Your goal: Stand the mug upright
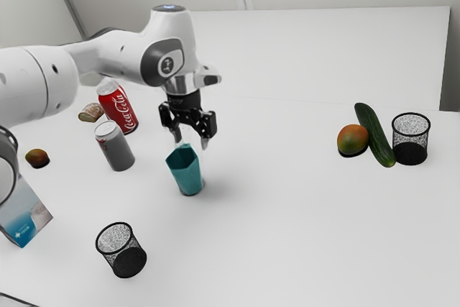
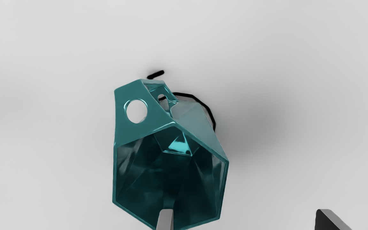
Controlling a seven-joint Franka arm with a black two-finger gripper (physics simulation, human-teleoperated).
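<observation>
My gripper (image 1: 191, 141) points down just above the teal faceted mug (image 1: 187, 170), its fingers spread. The mug appears upright on the white table, its mouth facing up toward my hand. In the wrist view the gripper (image 2: 243, 220) stands open; one fingertip overlaps the mouth of the mug (image 2: 145, 131) and the other is out beyond its rim. The handle with a round hole juts from the mug's side. Whether the first fingertip touches the mug, I cannot tell.
A grey can (image 1: 115, 147) and red cola can (image 1: 118, 108) stand toward the exterior view's left. One mesh cup (image 1: 121, 250) is nearer the camera. A mango (image 1: 353, 139), cucumber (image 1: 374, 134) and second mesh cup (image 1: 411, 139) are at the exterior view's right.
</observation>
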